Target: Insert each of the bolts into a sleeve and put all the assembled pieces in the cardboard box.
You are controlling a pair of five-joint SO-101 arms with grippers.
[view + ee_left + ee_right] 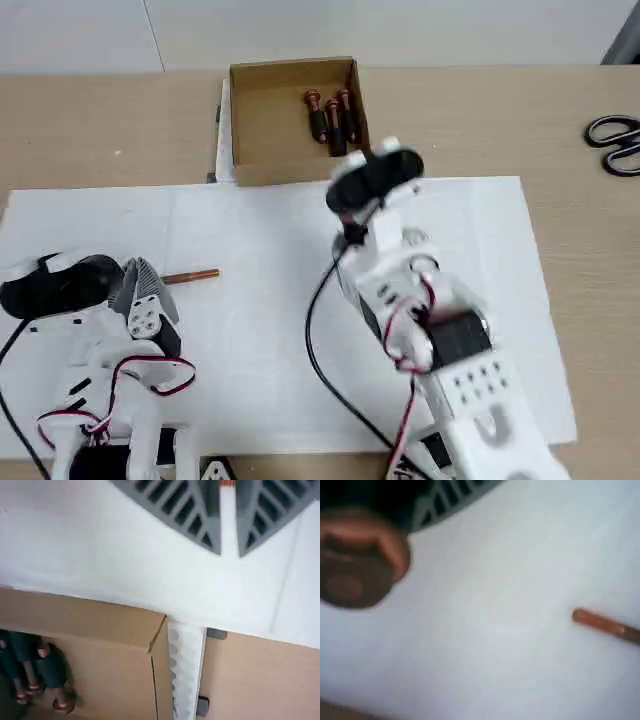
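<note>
Left gripper (227,545) low over white paper (260,330), grip cannot be told | bolt (192,276) just beside it | cardboard box (240,120) holds three assembled pieces (330,115) | right gripper (372,185) near box, clamping copper-coloured piece (355,565) | scissors (615,143) far right

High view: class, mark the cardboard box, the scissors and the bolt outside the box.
cardboard box (262,125), high view, bare floor inside.
scissors (615,146), high view, where the black handle loops meet.
bolt (195,275), high view, middle of its copper shank.
</note>
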